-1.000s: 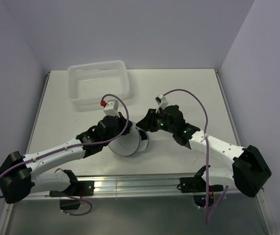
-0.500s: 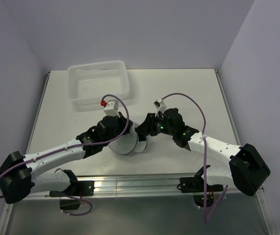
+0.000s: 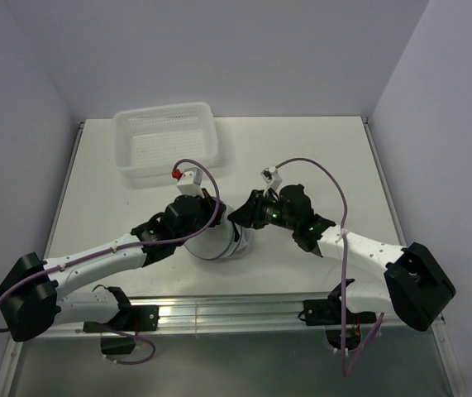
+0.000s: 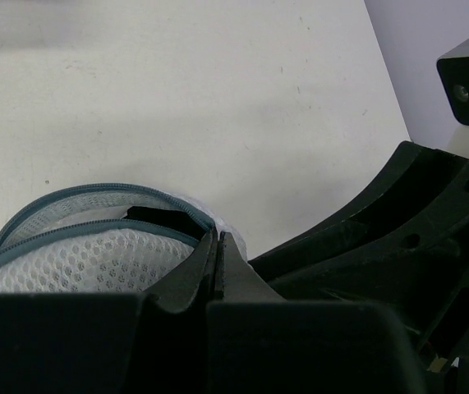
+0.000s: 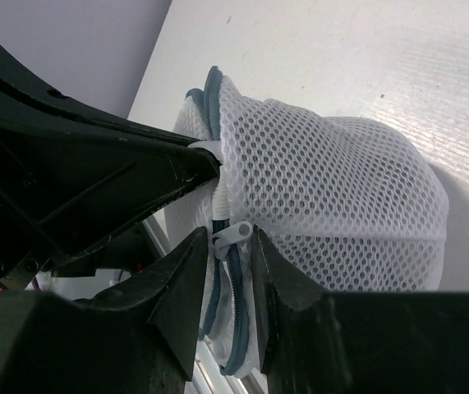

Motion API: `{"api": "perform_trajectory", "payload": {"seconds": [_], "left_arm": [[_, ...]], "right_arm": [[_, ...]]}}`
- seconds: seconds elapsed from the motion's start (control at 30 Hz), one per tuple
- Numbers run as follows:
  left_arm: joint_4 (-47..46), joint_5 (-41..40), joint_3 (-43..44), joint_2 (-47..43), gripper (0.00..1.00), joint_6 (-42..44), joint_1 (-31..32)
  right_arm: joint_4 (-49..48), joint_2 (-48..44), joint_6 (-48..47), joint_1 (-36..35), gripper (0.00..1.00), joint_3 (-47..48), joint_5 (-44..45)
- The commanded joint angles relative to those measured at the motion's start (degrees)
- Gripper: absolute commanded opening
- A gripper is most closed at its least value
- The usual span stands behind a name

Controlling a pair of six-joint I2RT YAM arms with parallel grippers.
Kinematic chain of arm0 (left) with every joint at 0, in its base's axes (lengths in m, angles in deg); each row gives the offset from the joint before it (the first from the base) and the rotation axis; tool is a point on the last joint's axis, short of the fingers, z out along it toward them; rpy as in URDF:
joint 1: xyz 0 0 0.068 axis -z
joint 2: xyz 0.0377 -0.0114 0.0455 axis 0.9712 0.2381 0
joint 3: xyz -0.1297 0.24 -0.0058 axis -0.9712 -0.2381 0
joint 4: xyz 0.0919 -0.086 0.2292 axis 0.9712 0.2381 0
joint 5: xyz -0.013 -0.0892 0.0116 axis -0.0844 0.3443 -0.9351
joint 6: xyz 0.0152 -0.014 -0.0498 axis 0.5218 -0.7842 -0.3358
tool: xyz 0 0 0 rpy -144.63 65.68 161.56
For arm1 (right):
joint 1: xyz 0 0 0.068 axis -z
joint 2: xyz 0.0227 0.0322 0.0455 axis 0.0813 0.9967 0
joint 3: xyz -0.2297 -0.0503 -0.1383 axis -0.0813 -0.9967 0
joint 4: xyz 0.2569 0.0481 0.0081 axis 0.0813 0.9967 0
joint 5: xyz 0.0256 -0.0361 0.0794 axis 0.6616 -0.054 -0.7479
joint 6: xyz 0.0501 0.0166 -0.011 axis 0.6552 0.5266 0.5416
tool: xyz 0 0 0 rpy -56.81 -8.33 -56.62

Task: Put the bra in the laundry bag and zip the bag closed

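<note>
The laundry bag [image 3: 221,245] is a white mesh dome with a teal zipper rim, lying at mid-table between both grippers. In the left wrist view its zipper [image 4: 94,193] gapes a little, and black fabric of the bra [image 4: 158,217] shows inside. My left gripper [image 4: 218,240] is shut on the bag's edge by the zipper's end; the same gripper [image 5: 205,162] shows from the right wrist, pinching a white tab. My right gripper [image 5: 232,240] has its fingers part open around the white zipper pull [image 5: 236,233].
A white perforated basket [image 3: 168,142] stands at the back left of the table. Purple cables [image 3: 318,165] loop above both wrists. Walls close the table on the left, back and right. A metal rail [image 3: 219,313] runs along the near edge.
The right gripper crept left toward the bag, widened a little, then narrowed around the zipper pull. The bag turned slightly, and the left arm kept its pinch.
</note>
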Motion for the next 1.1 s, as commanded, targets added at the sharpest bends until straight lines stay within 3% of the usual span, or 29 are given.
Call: {"api": "perform_trajectory", "payload": {"seconds": [0.0,0.13,0.2,0.33,0.6,0.63,0.93,1.07], "left_arm": [[-3.1,0.9,1.0,0.0,0.00,1.0,-0.2],[-3.1,1.3,1.1,-0.1,0.00,0.9,-0.2],[-3.0,1.4,1.0,-0.3,0.00,0.8,-0.2],[-2.9,1.6,0.7,-1.0,0.00,0.7,-0.2],[-3.1,2.1,0.4,-1.1,0.00,0.6,-0.2],[-3.1,2.2,0.5,-1.0,0.00,0.7,-0.2],[-1.8,0.9,1.3,-0.7,0.00,1.2,-0.2],[-0.6,0.0,2.7,0.3,0.00,2.1,-0.8]], "right_arm": [[-4.5,-2.8,0.5,0.4,0.34,-1.0,0.8],[-7.1,-2.1,2.0,1.1,0.37,-2.2,2.0],[-9.3,-0.7,3.5,1.3,0.45,-2.3,1.8],[-12.2,1.3,5.7,1.6,0.47,-2.3,1.8],[-16.3,1.3,8.6,1.7,0.32,-3.6,5.1],[-16.9,1.4,9.3,1.8,0.23,-3.8,5.7],[-19.1,2.5,10.0,1.8,0.00,-4.9,5.2],[-17.5,0.5,8.3,1.7,0.00,-5.8,4.7]]}}
